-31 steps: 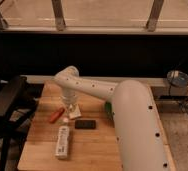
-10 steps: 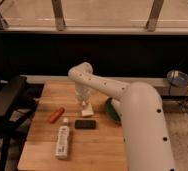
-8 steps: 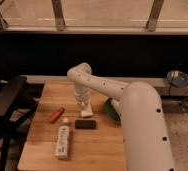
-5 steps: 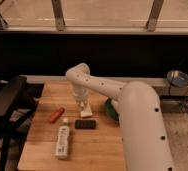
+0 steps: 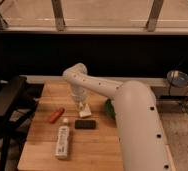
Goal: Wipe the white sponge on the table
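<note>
The white sponge [image 5: 85, 111] is a small cream block on the wooden table [image 5: 94, 150], near its middle. My gripper [image 5: 81, 104] points straight down from the arm's elbow [image 5: 77, 75] and is shut on the sponge's top, pressing it to the tabletop. The arm reaches in from the lower right and hides the table's right side.
A flat black bar [image 5: 85, 124] lies just in front of the sponge. A long white tube [image 5: 62, 141] lies at the front left. A red-orange object [image 5: 56, 115] lies to the left, and a green object [image 5: 109, 108] shows to the right behind the arm. A black chair [image 5: 7, 102] stands left of the table.
The gripper and sponge slid right across the table from three seconds ago, then over the last second shifted slightly back left and toward the front edge.
</note>
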You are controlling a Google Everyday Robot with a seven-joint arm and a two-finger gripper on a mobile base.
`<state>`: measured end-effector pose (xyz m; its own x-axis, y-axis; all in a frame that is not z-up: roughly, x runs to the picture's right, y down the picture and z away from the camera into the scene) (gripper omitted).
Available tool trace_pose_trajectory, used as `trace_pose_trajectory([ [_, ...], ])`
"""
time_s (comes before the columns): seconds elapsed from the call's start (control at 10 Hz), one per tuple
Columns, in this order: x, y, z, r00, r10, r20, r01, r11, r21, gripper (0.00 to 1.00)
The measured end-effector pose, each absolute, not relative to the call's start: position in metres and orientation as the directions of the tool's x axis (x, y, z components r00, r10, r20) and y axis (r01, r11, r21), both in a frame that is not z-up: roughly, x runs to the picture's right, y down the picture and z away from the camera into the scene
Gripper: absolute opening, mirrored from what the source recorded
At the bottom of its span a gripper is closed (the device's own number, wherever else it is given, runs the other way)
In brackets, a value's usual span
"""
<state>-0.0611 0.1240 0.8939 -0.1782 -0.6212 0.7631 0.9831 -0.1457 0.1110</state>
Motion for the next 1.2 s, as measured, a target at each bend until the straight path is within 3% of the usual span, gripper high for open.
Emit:
trace_pose_trajectory([
  [0.6, -0.072, 0.073, 0.898, -0.193, -0.671, 0.716, 0.981, -0.106, 0.165, 0.03],
  [1.2, -0.182, 0.107, 0.879, -0.424, -0.621, 0.659, 0.904, -0.246, 0.350, 0.04],
])
